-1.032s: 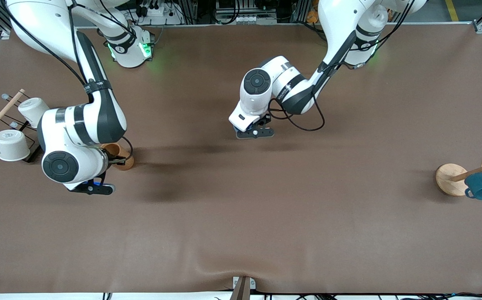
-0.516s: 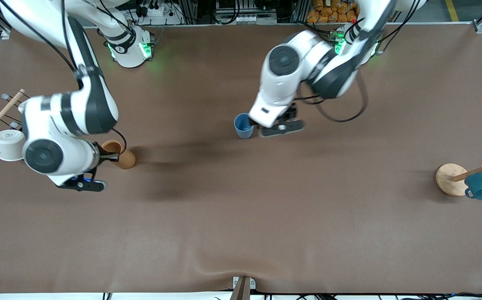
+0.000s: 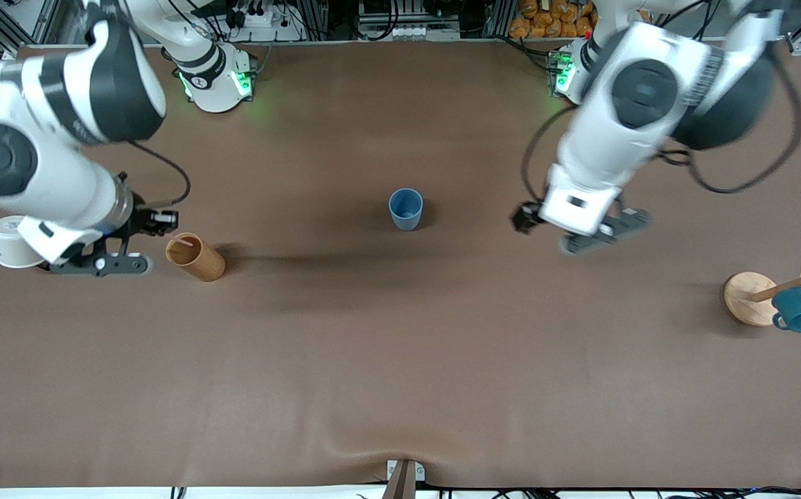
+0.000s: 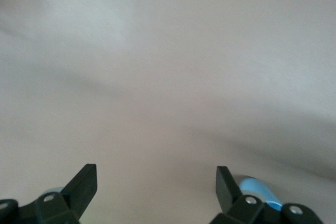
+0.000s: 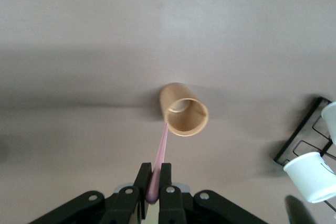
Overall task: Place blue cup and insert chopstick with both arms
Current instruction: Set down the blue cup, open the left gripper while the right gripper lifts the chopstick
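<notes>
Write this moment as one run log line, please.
blue cup: upright mid-table, free | left claw: open, empty | right claw: shut on chopstick, beside tan cup

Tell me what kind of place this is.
Most likely a robotics lab bench set up for tabletop handling trials. Two white arms are mounted along one edge of a brown-covered table, aluminium framing and cabling stand past that edge, and household props are laid out: a blue cup, a tan cup, a mug stand.

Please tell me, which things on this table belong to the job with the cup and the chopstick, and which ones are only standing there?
Belonging to the job:
blue cup
chopstick, held by right gripper
left gripper, open
tan cup

Only standing there:
white cups on a rack
teal mug
round wooden stand
</notes>
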`<state>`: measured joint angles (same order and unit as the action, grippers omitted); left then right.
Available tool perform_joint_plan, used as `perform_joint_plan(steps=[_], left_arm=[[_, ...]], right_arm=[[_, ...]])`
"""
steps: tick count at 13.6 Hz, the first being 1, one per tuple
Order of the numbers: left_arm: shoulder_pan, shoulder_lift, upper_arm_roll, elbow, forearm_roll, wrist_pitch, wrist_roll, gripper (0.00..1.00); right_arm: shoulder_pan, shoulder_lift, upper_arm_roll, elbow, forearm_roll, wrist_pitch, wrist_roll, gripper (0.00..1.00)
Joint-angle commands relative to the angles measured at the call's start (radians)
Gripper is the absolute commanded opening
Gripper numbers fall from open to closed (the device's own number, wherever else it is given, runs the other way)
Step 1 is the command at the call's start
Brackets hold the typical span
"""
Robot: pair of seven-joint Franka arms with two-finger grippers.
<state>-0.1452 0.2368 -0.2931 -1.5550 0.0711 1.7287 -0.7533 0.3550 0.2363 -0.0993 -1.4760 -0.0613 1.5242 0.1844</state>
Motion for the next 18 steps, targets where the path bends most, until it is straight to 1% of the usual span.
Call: perform_joint_plan(steps=[1,4,6,7,9,11,12,13,14,16,17,18], left_arm=[[0.122,-0.017,-0.014,0.012,0.022,-0.029,0.188,1.00],[0.235,-0.057,-0.014,0.010,0.021,-0.034,0.385,1.00],[0.294,-0.082,-0.014,0.009,0.019,-0.040,0.478,1.00],[0.312,-0.085,-0.015,0.012,0.015,-0.056,0.521,1.00],[0.326,-0.111,-0.014,0.010,0.006,-0.072,0.563,1.00],[0.325,-0.138,-0.017,0.012,0.004,-0.086,0.568,1.00],[0.317,-0.155,-0.017,0.012,0.003,-0.095,0.571,1.00],[0.293,-0.181,-0.011,0.006,-0.002,-0.112,0.571,1.00],[0.251,-0.203,0.017,0.006,-0.002,-0.139,0.571,1.00],[0.117,-0.237,0.151,0.004,-0.008,-0.176,0.571,1.00],[0.072,-0.249,0.201,0.000,-0.010,-0.188,0.572,1.00],[0.046,-0.258,0.222,0.000,-0.010,-0.205,0.569,1.00]], right_arm=[[0.106,-0.014,0.006,0.035,-0.012,0.008,0.007,0.00],[0.185,-0.017,0.010,0.060,0.001,0.042,0.010,0.00],[0.258,-0.038,0.010,0.060,0.001,0.053,0.065,0.00],[0.291,-0.038,0.012,0.060,0.003,0.059,0.102,0.00],[0.388,-0.031,0.009,0.059,0.000,0.083,0.160,0.00],[0.462,-0.026,0.009,0.057,0.001,0.123,0.316,0.00],[0.504,-0.019,0.009,0.057,0.001,0.137,0.387,0.00],[0.519,-0.006,0.010,0.056,0.005,0.155,0.450,0.00],[0.530,-0.002,0.012,0.049,0.024,0.190,0.498,0.00],[0.536,0.004,0.012,0.033,0.104,0.234,0.549,0.00],[0.539,0.018,0.012,0.032,0.107,0.240,0.559,0.00],[0.545,0.024,0.012,0.032,0.110,0.246,0.561,0.00]])
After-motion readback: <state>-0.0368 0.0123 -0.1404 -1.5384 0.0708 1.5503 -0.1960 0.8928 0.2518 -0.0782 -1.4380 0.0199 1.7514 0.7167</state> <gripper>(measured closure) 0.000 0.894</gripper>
